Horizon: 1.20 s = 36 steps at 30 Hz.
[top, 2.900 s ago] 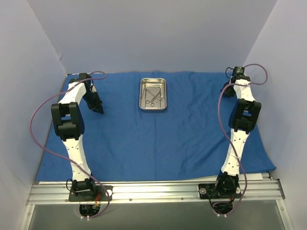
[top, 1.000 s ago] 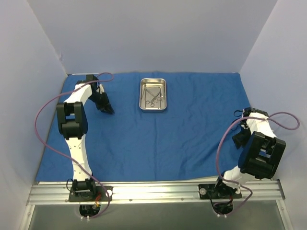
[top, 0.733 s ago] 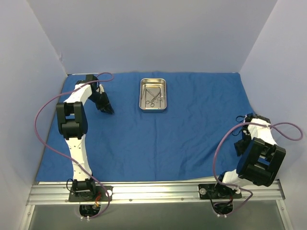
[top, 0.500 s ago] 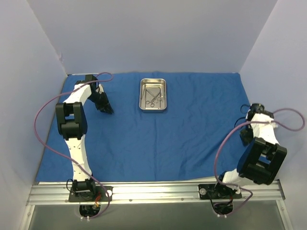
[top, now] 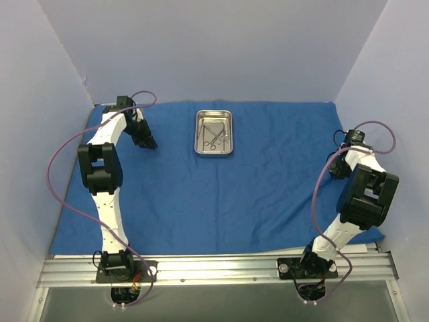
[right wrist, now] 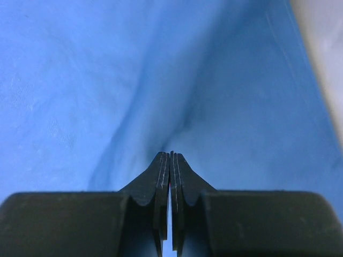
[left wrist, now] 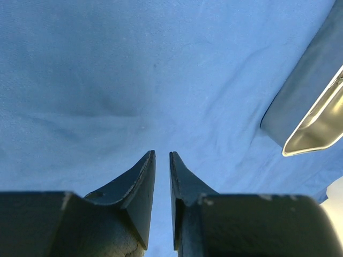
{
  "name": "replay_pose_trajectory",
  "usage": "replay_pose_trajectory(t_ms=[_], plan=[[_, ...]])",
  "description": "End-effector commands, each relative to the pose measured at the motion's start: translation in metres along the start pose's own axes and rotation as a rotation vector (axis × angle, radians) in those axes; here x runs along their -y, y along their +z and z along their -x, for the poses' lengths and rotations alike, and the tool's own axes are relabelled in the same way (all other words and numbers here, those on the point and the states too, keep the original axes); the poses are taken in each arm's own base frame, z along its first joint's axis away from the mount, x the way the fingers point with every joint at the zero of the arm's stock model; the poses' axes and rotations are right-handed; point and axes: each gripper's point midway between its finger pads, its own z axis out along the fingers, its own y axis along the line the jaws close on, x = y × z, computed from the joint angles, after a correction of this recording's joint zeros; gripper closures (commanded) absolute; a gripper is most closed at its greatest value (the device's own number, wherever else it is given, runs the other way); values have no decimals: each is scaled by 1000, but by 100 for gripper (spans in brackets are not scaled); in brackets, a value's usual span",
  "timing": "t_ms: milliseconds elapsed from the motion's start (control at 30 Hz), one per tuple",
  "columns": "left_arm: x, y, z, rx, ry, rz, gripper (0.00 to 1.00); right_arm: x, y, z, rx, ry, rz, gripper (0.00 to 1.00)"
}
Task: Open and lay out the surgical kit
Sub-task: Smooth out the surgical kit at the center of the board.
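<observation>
The surgical kit's royal-blue cloth (top: 221, 194) lies spread flat over the table. On it at the back centre stands the small steel tray (top: 200, 134), with thin silvery scissor-like instruments (top: 214, 136) inside. My left gripper (top: 149, 143) hovers over the cloth left of the tray. In the left wrist view its jaws (left wrist: 162, 152) stand a narrow gap apart with nothing between them, and the tray's corner (left wrist: 316, 123) shows at the right. My right gripper (top: 334, 169) is low near the cloth's right edge. It is shut (right wrist: 170, 152) at a raised fold (right wrist: 134, 107); whether cloth is pinched does not show.
Pale walls close in the table at the back, left and right. The right arm's elbow (top: 365, 191) stands close to the right wall. A metal rail (top: 214, 265) with both arm bases runs along the near edge. Bare table (right wrist: 321, 48) shows past the cloth's right edge.
The right arm has swung from the back right to the near right, then forward along the cloth's right edge, and its gripper has shut. The left gripper drifted slightly towards the back.
</observation>
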Motion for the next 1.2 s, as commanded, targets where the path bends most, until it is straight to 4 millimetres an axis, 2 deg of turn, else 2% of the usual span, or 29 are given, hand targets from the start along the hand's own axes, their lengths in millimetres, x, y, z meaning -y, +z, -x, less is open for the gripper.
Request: replay_pose_trajectory(t_ms=[0, 167, 200, 233, 367, 467, 567, 600, 633, 667, 700, 800, 833, 867, 933, 1000, 1133, 1167], plan=[[2, 2, 6, 6, -13, -11, 75, -3, 7, 21, 43, -204, 40, 100], [-2, 8, 11, 16, -27, -5, 75, 34, 20, -14, -84, -310, -54, 100], [-7, 14, 10, 4, -41, 3, 75, 40, 20, -19, -102, -323, -75, 100], [-7, 14, 15, 9, -43, 6, 75, 50, 22, -33, -139, -333, -93, 100], [-25, 33, 12, -44, -96, 55, 75, 75, 23, -66, -250, -382, -170, 100], [-42, 41, 9, -74, -140, 95, 78, 78, 15, -66, -247, -434, -149, 100], [-55, 46, 6, -108, -215, 84, 81, 96, 9, -73, -307, -498, -229, 100], [-57, 46, 6, -109, -222, 83, 81, 98, 6, -64, -275, -489, -252, 100], [-58, 45, 8, -103, -221, 82, 81, 91, 3, -51, -212, -471, -221, 100], [-54, 40, 12, -84, -208, 69, 81, 80, -15, -23, -71, -444, -197, 100], [-54, 42, 13, -71, -192, 64, 81, 57, -25, 8, 76, -446, -164, 100], [-49, 41, 14, -62, -203, 44, 81, 6, -43, 44, 223, -537, -60, 100], [-48, 44, 12, -73, -212, 37, 81, -5, -40, 44, 201, -559, -13, 100], [-49, 49, 9, -89, -220, 37, 81, -12, -22, 34, 129, -581, 8, 100], [-48, 51, 7, -101, -226, 35, 83, -25, -13, 25, 74, -636, 49, 100], [-48, 50, 8, -98, -221, 37, 83, -30, -4, 17, 65, -665, 60, 100], [-52, 49, 6, -98, -223, 49, 83, -25, 18, -14, -35, -756, 89, 100], [-54, 51, 5, -103, -228, 55, 83, -22, 26, -27, -78, -777, 92, 100]])
